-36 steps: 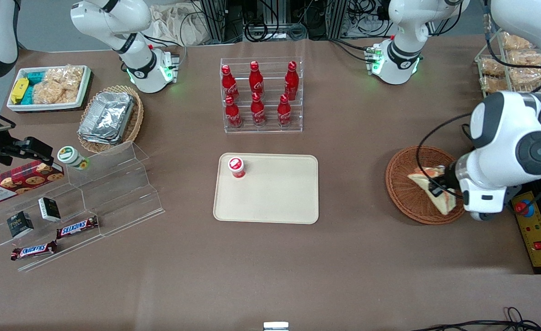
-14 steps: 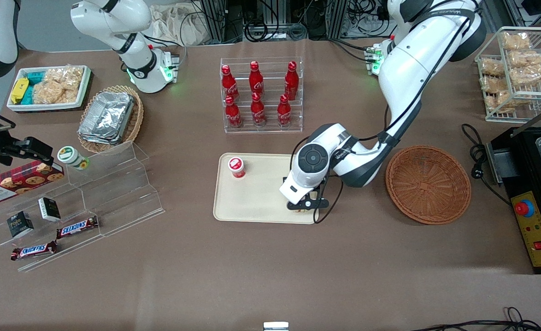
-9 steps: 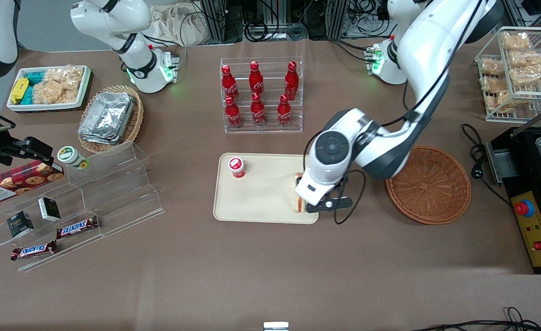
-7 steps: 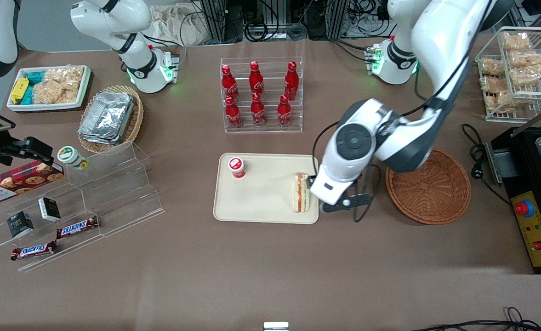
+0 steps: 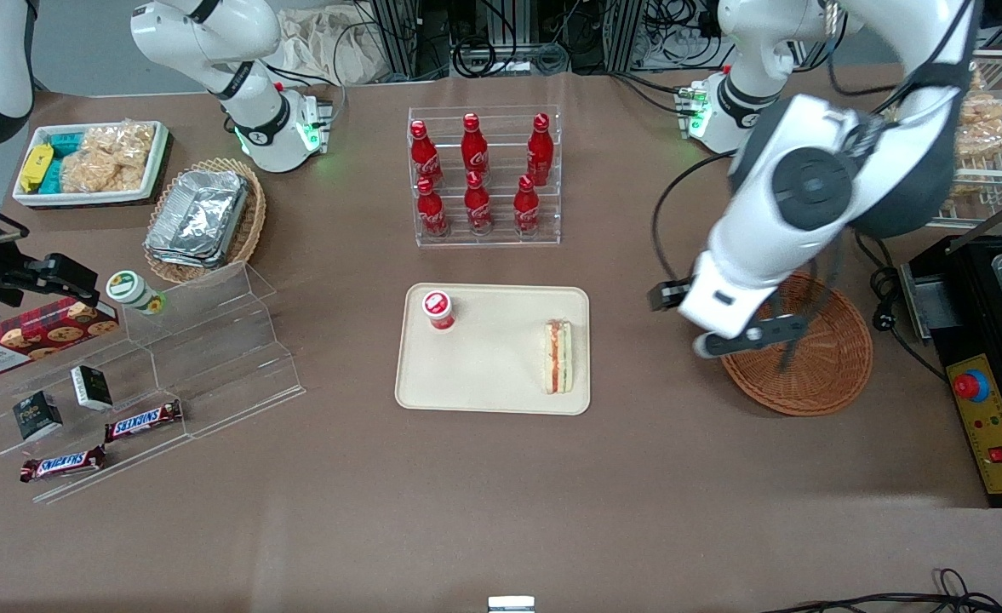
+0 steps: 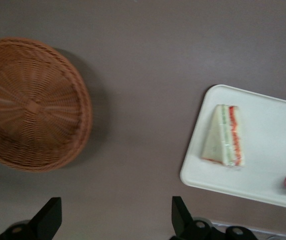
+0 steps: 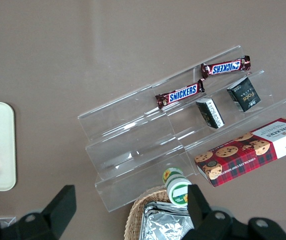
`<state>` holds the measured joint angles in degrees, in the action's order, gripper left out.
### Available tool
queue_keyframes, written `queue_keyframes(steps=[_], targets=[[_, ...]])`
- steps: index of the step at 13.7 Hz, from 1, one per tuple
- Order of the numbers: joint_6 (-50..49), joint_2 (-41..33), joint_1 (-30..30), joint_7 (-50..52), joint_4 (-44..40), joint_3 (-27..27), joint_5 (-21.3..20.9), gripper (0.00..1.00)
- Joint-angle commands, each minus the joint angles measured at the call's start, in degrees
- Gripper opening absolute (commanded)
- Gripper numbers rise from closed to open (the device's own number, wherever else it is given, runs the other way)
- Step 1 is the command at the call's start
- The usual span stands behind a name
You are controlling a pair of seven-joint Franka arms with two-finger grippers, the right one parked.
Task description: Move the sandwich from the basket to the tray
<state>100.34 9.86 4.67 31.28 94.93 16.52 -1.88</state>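
Brown table (image 5: 501,511): one sandwich (image 5: 559,357), one hand (image 6: 115,222).

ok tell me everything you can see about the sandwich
The sandwich is a triangular wedge of pale white bread with red and green filling stripes showing along its edge. It rests on the cream tray, near the rim on the basket's side, apart from the red-capped cup. Nothing grips it: the left end effector hangs open above the table between the tray and the empty wicker basket.
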Motion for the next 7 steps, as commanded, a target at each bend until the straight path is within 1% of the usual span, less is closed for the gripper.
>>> queue_keyframes(steps=[1, 3, 7], targets=[[-1.6, -8.1, 1.2, -7.8, 7.1, -5.3, 2.1, 0.99], [-5.8, -8.7, 1.4, -14.2, 5.8, -9.4, 1.8, 0.99], [-10.1, -8.9, 1.2, -25.5, 2.0, -16.0, 1.4, 1.0]])
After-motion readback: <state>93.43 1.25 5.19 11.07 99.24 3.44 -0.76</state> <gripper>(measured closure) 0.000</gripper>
